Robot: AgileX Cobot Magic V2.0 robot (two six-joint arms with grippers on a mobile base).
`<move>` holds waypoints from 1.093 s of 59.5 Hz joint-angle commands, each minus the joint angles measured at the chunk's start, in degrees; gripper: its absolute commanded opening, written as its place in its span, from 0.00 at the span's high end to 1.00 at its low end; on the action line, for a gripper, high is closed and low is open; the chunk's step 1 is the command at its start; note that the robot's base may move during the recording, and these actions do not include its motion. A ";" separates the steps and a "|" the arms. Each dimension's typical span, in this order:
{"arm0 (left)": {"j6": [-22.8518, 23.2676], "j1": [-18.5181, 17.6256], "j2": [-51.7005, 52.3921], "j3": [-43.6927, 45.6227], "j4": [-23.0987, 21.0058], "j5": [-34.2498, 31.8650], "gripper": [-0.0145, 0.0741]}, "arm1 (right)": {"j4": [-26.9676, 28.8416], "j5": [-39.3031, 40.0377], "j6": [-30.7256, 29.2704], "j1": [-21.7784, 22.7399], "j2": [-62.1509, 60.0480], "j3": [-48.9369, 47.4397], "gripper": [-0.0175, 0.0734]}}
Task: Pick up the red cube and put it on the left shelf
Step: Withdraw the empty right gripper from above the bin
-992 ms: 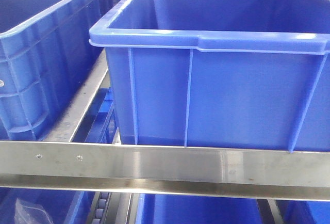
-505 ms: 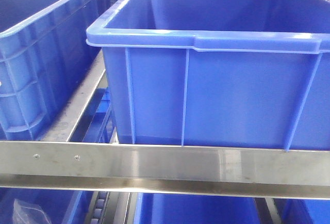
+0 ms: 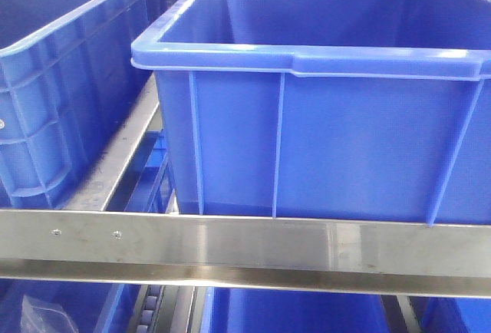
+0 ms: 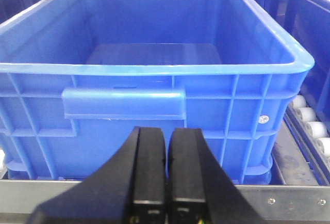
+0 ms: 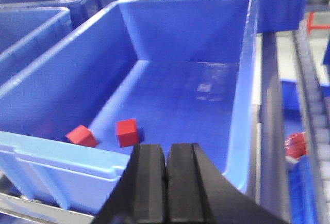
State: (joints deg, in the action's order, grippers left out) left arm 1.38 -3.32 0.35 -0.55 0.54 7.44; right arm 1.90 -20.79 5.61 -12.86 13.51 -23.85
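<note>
Two red cubes lie on the floor of a blue bin (image 5: 242, 79) in the right wrist view: one red cube (image 5: 127, 132) just ahead of my right gripper (image 5: 166, 152), another red cube (image 5: 81, 136) to its left near the bin's front wall. My right gripper is shut, empty, hovering near the bin's front rim. My left gripper (image 4: 166, 136) is shut with nothing in it, facing the front wall of an empty blue bin (image 4: 124, 105). The front view shows no cube and no gripper.
Blue bins (image 3: 322, 118) sit side by side on a roller rack behind a steel rail (image 3: 245, 245). White rollers (image 4: 309, 121) run beside the left bin. A small red object (image 5: 295, 145) lies in the gap right of the right bin. More bins stand below.
The front view shifted slightly sideways and back; the bins look the same. Nothing else visibly changed.
</note>
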 commanded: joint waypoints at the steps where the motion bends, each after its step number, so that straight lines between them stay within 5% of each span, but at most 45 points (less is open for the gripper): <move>1: 0.05 -0.23 0.82 -1.32 -0.17 -5.13 0.72 | -1.45 4.67 -0.36 0.34 0.48 -1.57 0.75; 15: 0.05 -0.23 0.82 -1.32 -0.17 -5.13 0.72 | -3.87 4.77 -0.36 0.93 -1.16 -0.77 0.75; 42: 0.05 -0.23 0.82 -1.32 -0.17 -5.13 0.72 | -4.00 6.11 -0.36 14.25 -15.45 13.67 0.75; 65: 0.05 -0.23 0.82 -1.32 -0.17 -5.13 0.72 | -2.81 16.74 -0.36 14.80 -15.28 24.55 0.75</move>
State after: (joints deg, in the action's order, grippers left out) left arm 1.38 -3.32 0.35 -0.55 0.54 7.44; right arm -1.24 -11.08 5.61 1.52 -0.55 1.14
